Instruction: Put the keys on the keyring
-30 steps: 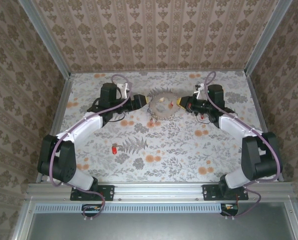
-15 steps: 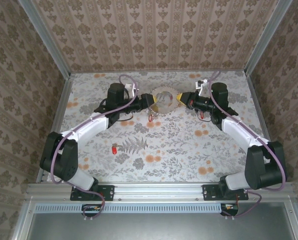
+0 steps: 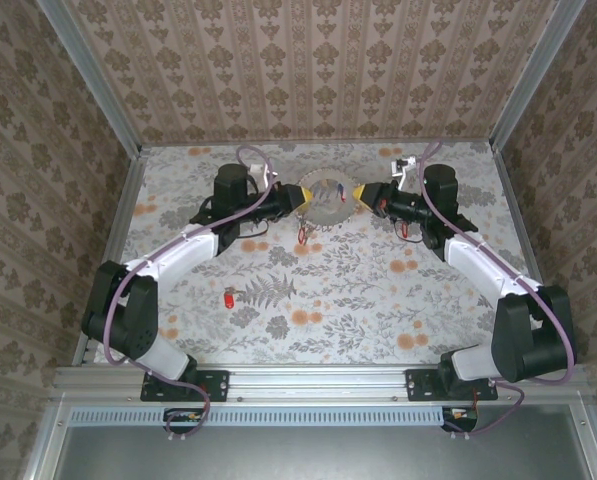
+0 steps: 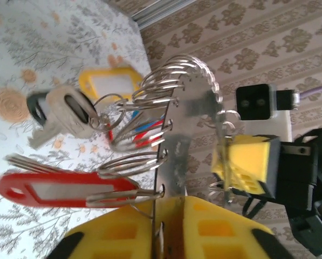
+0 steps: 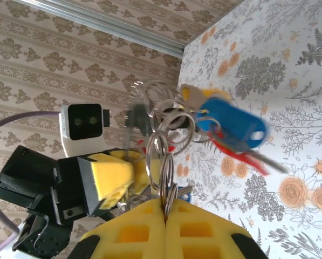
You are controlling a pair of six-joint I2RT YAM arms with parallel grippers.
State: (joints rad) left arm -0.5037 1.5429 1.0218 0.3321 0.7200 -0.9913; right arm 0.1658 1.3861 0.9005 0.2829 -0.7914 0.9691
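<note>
1. The keyring (image 3: 323, 191) sits upper centre in the top view, held up off the table (image 3: 378, 300) and pinched at both sides.
2. The left gripper (image 3: 303, 197) has just closed. A second ago its jaws stood wide, left of the ring; now its yellow pads (image 4: 123, 232) clamp the rim. The right gripper (image 3: 361, 195) stays clamped tight on the opposite rim.
3. The ring is now held two-handed, so a handover or steadying looks likely.
4. Several keys (image 3: 303, 232) already dangle beneath, among them a red tag (image 4: 58, 189) and a blue tag (image 5: 233, 123).
5. A loose red key (image 3: 228, 297) lies on the table, lower left of centre, well apart. One gripper must let go to fetch it, and the wire loops (image 4: 161, 86) crowd the rim.
</note>
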